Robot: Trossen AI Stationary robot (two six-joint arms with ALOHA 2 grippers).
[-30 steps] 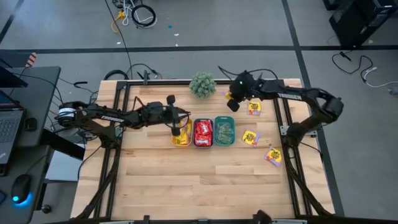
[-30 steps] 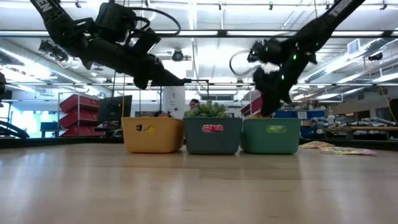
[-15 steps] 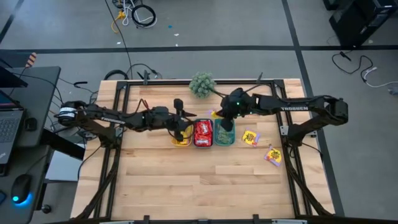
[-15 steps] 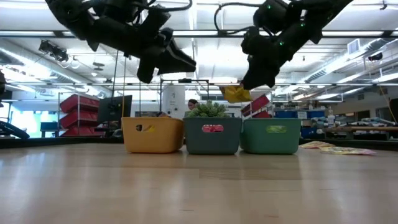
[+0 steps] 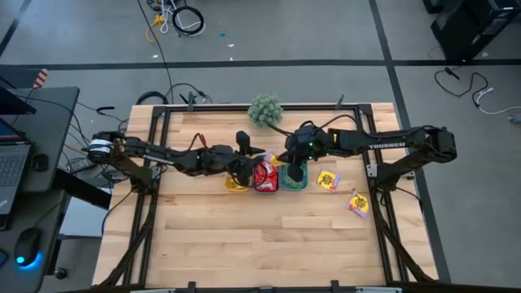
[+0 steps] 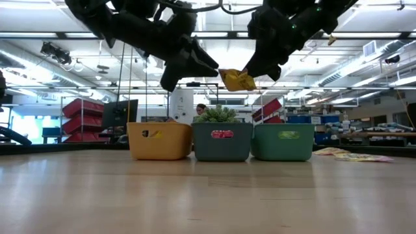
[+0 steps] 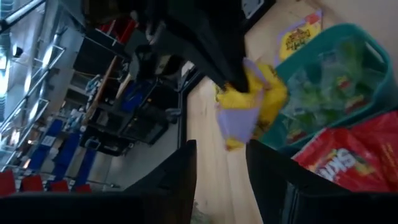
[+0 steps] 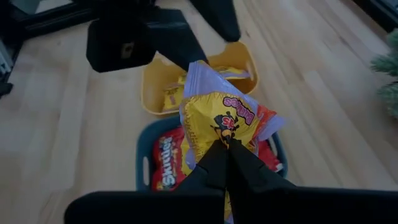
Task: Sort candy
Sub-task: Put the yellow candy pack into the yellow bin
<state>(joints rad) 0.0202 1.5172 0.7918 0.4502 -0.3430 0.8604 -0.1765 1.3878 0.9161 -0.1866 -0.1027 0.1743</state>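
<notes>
A yellow candy packet [image 6: 236, 80] with dark print hangs in the air above the middle tray, and my right gripper [image 6: 251, 69] is shut on it. In the high view this packet [image 5: 273, 157] lies between the two grippers. My left gripper [image 5: 247, 160] stands open just to its left, above the yellow tray [image 5: 235, 182], with its fingers [image 7: 180, 180] pointing at the packet [image 7: 249, 102] and nothing between them. The dark tray [image 5: 266, 176] holds red candy. The green tray [image 5: 295, 176] holds pale green candy. My right gripper pinches the yellow packet at its crumpled end [image 8: 219, 132] between its two shut fingers [image 8: 211, 163]. The fingers slant down from the table's right side. The packet sticks out past the fingertips, lifted clear above the trays.
Two more yellow packets [image 5: 327, 180] [image 5: 358, 203] lie flat on the table right of the trays. The spiky green plant ball [image 5: 264, 110] stands near the far edge behind the trays. The near half of the table is bare wood.
My right gripper has carried the yellow packet from the table's far right toward the left and upward, to above the trays. My left gripper has opened, risen slightly, rolled, and moved right toward the packet.
</notes>
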